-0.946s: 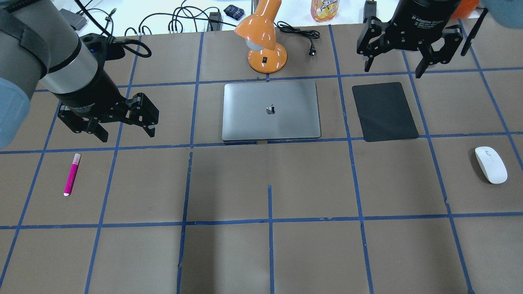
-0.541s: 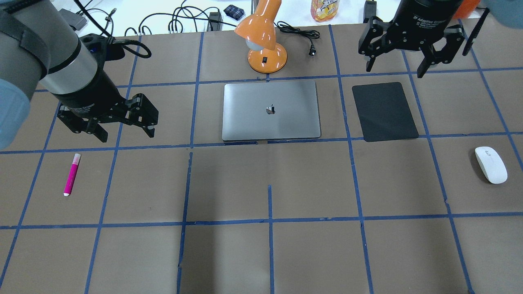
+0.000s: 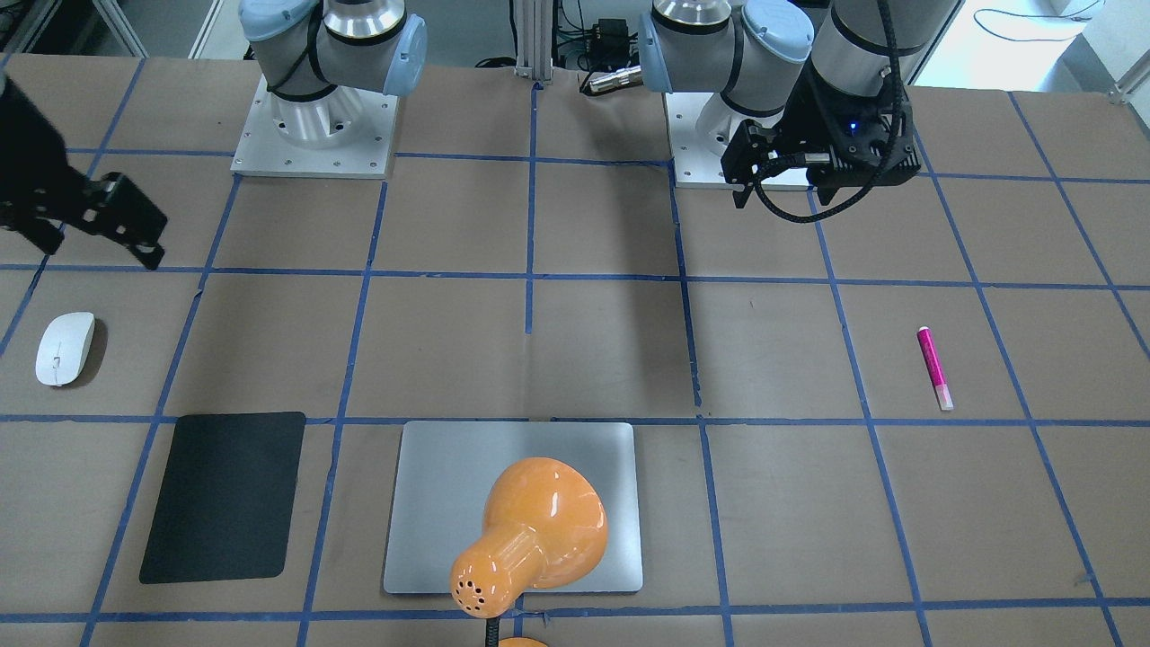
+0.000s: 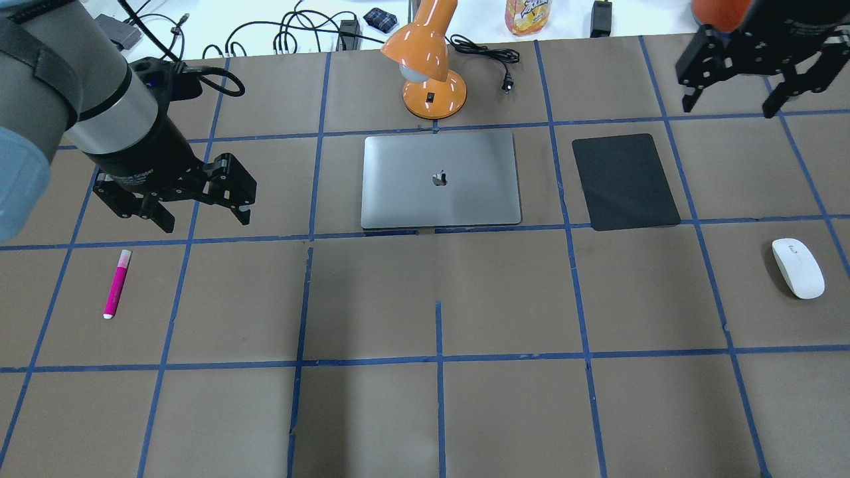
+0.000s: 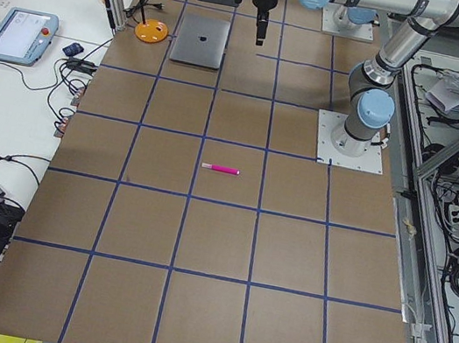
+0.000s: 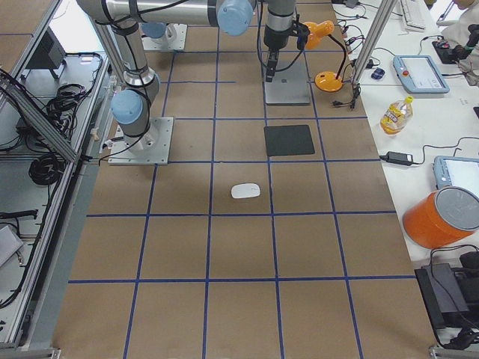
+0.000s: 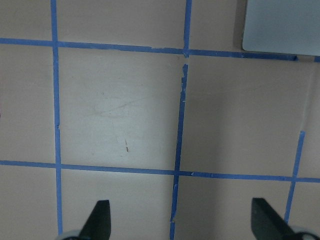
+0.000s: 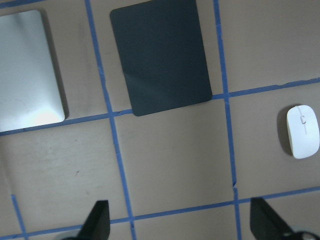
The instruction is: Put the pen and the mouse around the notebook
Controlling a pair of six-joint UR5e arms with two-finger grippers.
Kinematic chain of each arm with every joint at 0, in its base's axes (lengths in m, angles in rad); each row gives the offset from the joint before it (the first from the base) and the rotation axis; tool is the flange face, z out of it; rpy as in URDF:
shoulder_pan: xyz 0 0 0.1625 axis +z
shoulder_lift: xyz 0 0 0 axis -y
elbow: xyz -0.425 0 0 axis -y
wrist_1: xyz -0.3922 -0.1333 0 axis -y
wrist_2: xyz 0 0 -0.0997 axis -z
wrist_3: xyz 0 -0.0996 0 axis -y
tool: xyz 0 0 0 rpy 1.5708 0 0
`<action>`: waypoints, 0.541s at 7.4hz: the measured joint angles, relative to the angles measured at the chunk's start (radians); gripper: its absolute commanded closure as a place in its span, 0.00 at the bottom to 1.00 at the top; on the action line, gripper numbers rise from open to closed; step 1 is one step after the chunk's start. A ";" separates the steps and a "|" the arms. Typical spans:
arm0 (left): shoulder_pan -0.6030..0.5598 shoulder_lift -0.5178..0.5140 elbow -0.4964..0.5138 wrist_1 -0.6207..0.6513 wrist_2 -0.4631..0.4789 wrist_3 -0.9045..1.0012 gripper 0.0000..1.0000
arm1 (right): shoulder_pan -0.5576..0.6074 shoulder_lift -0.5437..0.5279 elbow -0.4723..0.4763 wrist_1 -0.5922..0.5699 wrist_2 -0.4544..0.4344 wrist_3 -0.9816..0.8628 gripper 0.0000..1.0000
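The magenta pen (image 4: 117, 283) lies flat on the left part of the table, also seen in the front view as the pen (image 3: 933, 367). The white mouse (image 4: 797, 267) rests near the right edge, and the right wrist view shows the mouse (image 8: 302, 131) too. Between them at the back sits the silver notebook (image 4: 440, 179), closed. My left gripper (image 4: 204, 221) hangs open and empty, beyond the pen and a little to its right. Over the far right corner my right gripper (image 4: 729, 106) hovers open and empty, well beyond the mouse.
A matte black pad (image 4: 625, 180) lies right of the notebook. An orange desk lamp (image 4: 428, 66) stands just behind the notebook, its head leaning over it. Cables and a juice bottle (image 4: 528, 16) sit past the table's back edge. Blue tape lines grid the brown surface.
My right gripper has swung to the right and slightly farther back, off the black pad's corner. The left gripper has barely shifted. Pen, mouse and notebook stay put.
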 measured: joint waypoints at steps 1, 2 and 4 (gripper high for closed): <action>0.009 -0.002 -0.006 0.008 0.000 0.005 0.00 | -0.084 0.020 0.070 -0.080 -0.006 -0.104 0.00; 0.032 -0.005 -0.012 0.015 0.000 0.034 0.00 | -0.153 0.034 0.168 -0.208 -0.014 -0.204 0.00; 0.148 -0.011 -0.029 0.022 -0.003 0.174 0.00 | -0.294 0.070 0.395 -0.543 -0.019 -0.429 0.00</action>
